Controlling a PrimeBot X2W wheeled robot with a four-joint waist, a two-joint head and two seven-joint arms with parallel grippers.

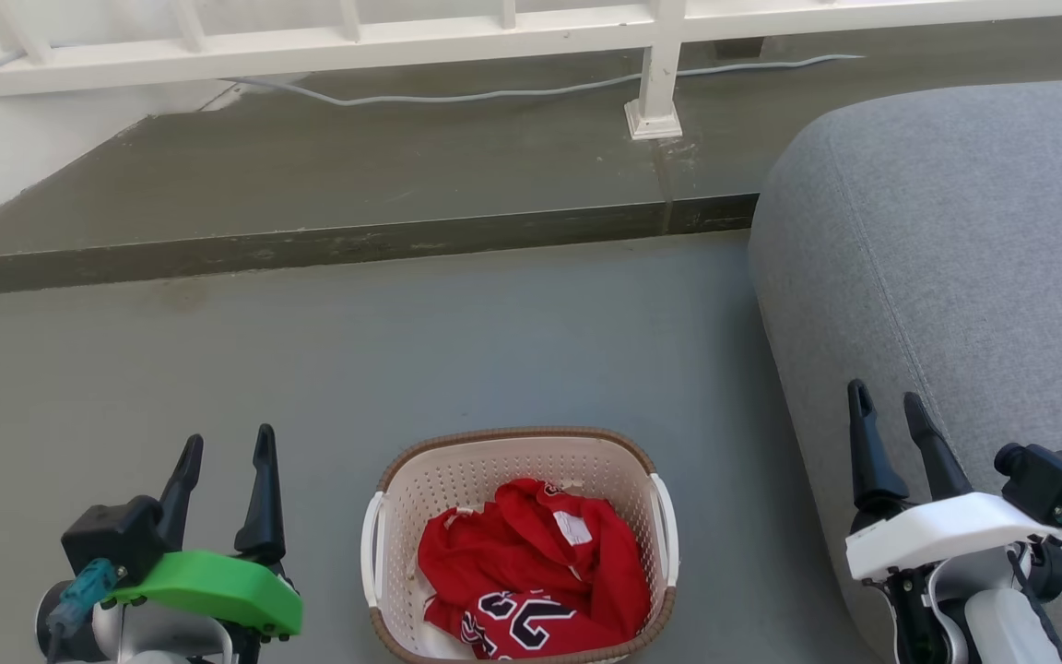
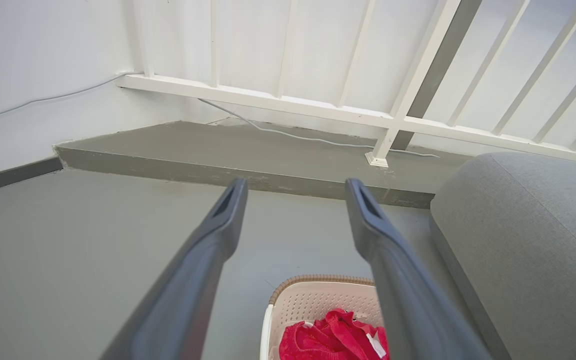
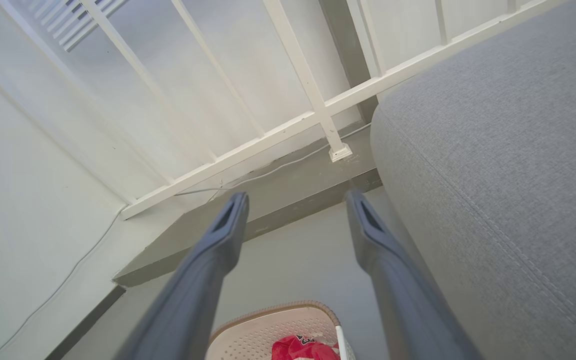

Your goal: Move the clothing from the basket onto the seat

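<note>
The left gripper (image 1: 225, 444) is held at the lower left with fingers spread and empty; the right gripper (image 1: 888, 398) is likewise raised, fingers parted, nothing gripped

Basket: a cream perforated laundry basket (image 1: 457, 480) with a brown rim and white side handles stood on the grey floor (image 1: 457, 332), low in the centre.
Clothing: a crumpled red garment (image 1: 503, 544) lay inside it, with a red jersey (image 1: 540, 632) bearing black, white-outlined numerals at the near end.
Seat: a grey woven sofa cushion (image 1: 955, 258) filled the right side, apart from the basket.
Left gripper: the left gripper (image 1: 228, 436), green-cased, sat left of the basket, its fingers spread and empty.
Right gripper: the right gripper (image 1: 883, 392), white-cased, showed against the cushion's edge, its fingers likewise apart and empty.
Background: a raised step (image 1: 356, 244), a white railing (image 1: 310, 46) and a grey cable (image 1: 494, 92).
</note>
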